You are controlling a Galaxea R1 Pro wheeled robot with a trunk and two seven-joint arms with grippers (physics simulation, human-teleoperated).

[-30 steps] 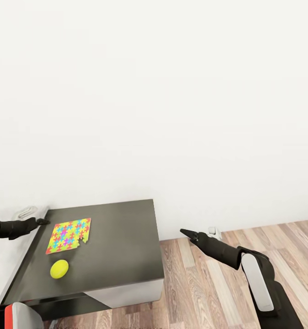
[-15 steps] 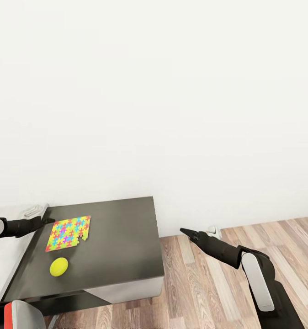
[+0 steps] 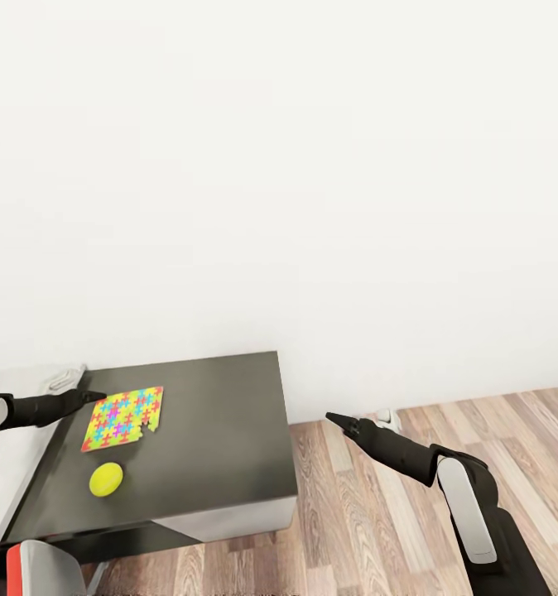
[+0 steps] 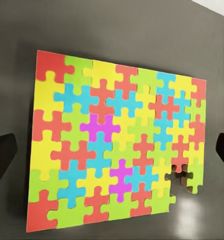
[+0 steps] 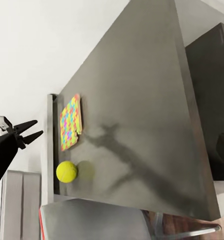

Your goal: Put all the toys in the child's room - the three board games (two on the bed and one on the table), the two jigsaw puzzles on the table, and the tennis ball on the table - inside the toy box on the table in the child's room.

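Now, change: left gripper (image 3: 97, 396) has been advanced to the far corner of the bright multicoloured flat jigsaw puzzle (image 3: 123, 417) on the dark grey table (image 3: 221, 430).
Fingers: left apart, nothing held; right gripper (image 3: 333, 419) empty too.
Meaning: a puzzle pickup is judged imminent; small yellow-green tennis ball (image 3: 106, 478) lies untouched nearby.

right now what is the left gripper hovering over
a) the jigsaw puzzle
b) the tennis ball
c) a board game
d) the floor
a: the left wrist view looks straight down on the puzzle with a dark finger at each side, and the head view puts the left gripper at the puzzle's far corner, apart from the ball.
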